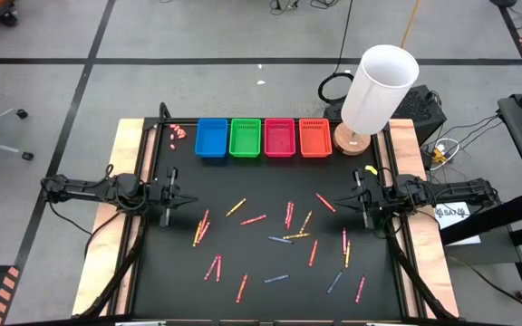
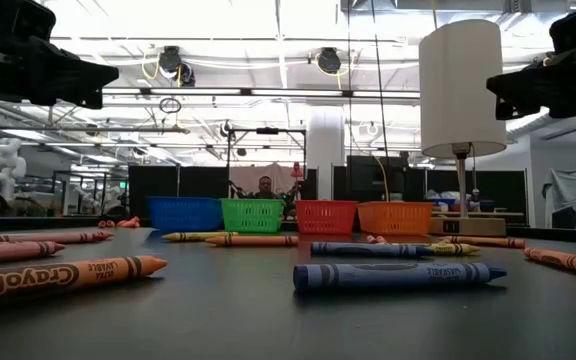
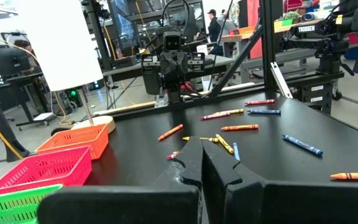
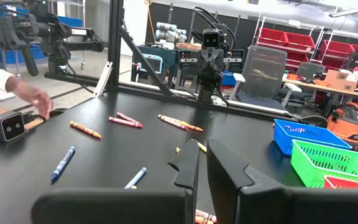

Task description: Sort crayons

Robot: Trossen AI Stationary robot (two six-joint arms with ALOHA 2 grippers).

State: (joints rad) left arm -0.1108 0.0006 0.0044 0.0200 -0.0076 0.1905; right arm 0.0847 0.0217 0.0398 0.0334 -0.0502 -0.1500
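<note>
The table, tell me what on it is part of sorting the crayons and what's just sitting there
Part of the job:
crayons, scattered loose on the black mat
four baskets, in a row along the far edge

Just lying about:
white lamp, at the far right corner
pinkish bits, left of the blue basket

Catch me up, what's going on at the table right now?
Nothing is being handled yet. The crayons lie scattered over the black table, and the blue basket, green basket, pink basket and orange basket in the row at the far edge look empty. The left gripper and right gripper hover shut at opposite sides, each holding nothing. A person's hand shows at the table's near edge.
</note>
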